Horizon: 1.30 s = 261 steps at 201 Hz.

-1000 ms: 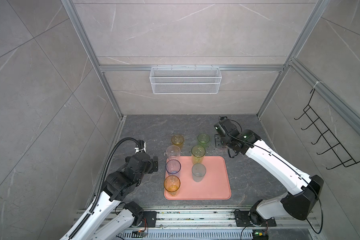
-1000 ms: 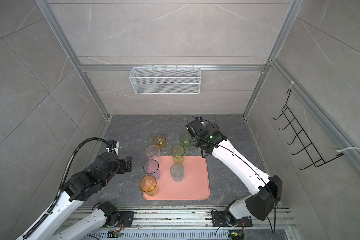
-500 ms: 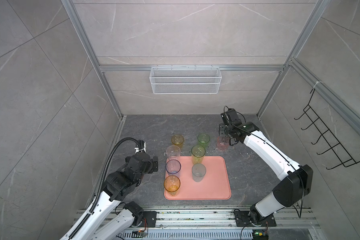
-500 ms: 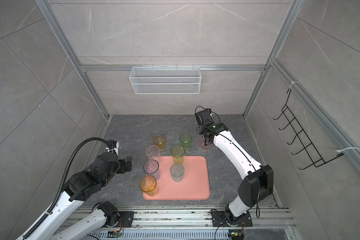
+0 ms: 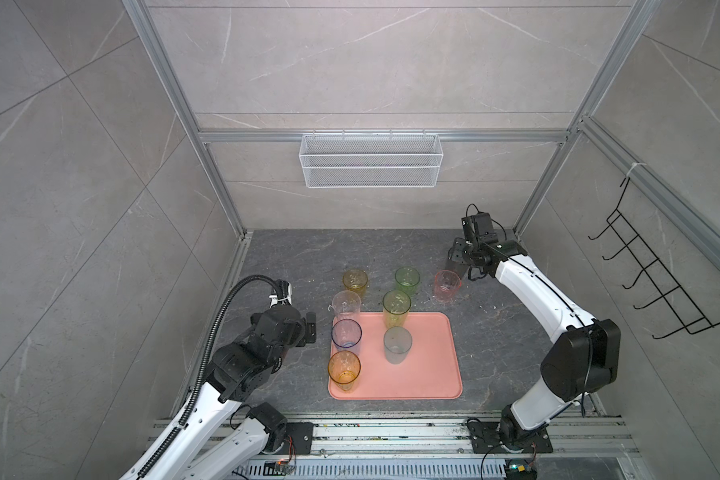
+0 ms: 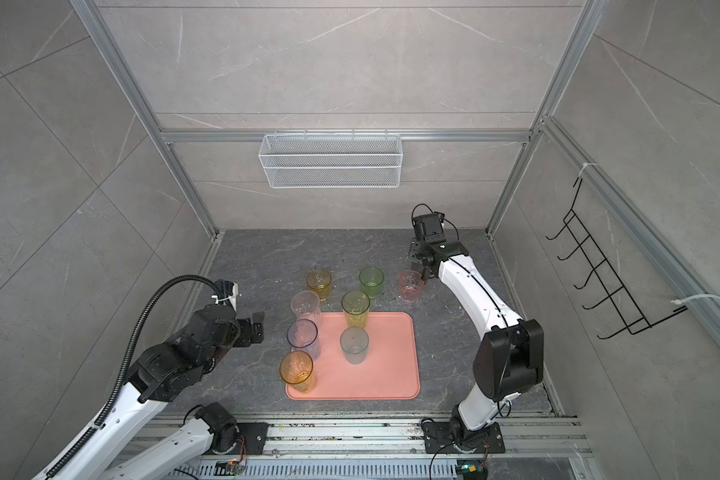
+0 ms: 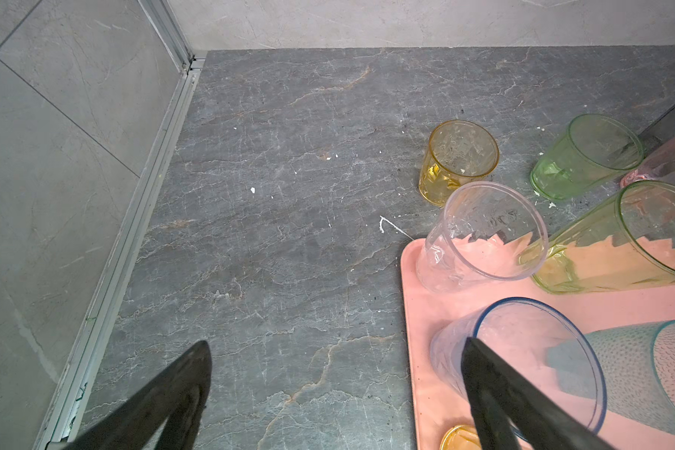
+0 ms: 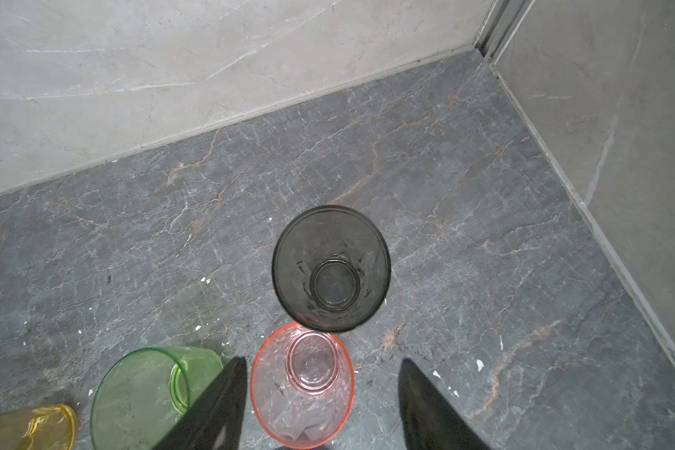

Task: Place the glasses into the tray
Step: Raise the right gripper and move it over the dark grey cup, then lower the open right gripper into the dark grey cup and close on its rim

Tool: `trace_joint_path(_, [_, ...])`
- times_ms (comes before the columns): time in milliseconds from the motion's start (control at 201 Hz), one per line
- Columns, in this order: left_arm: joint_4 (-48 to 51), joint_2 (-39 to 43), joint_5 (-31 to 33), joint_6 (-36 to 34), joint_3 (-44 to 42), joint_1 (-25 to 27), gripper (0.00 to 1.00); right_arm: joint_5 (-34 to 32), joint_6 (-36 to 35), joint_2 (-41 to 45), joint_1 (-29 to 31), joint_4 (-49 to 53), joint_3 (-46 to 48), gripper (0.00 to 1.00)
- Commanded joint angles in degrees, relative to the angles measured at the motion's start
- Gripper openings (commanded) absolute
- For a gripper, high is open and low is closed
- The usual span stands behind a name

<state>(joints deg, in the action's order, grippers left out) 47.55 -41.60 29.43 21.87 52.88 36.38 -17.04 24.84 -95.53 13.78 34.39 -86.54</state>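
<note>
No legible text or labels, faint embossed marks on clear tumbler, unreadable

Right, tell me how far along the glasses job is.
Done: five stand in the tray: clear, tall green, blue, grey, tall amber. In hand: nothing gripped; the right gripper, open, hovers at the pink glass; the left gripper is open and empty. Left: pink, short green, short amber and black stand on the table.
</note>
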Motion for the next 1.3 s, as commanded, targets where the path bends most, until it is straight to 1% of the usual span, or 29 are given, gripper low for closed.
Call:
trace_joint_path(0, [-0.26,0.16,0.72,0.73,0.36,0.15,1.00,2.52,1.55,-1.69,-1.65,-2.00,0.73,0.64])
trace_joint_path(334, [-0.30,-0.32,0.68,0.76,0.37,0.10,1.00,5.53,2.04,-6.13,-6.69,-3.15,0.66,0.64])
trace_joint_path(518, [-0.27,-0.67,0.68,0.81,0.37,0.11,1.00,7.05,2.01,-7.97,-8.03,-3.45,0.65,0.64])
trace_joint_path(876, [-0.26,-0.92,0.54,0.85,0.33,0.13,1.00,10.24,1.55,-10.94,-9.45,-2.89,-0.49,0.61])
trace_joint_path(1295, [-0.18,-0.85,0.36,0.97,0.23,0.20,1.00,10.27,1.31,-12.14,-9.79,-2.64,-1.48,0.59])
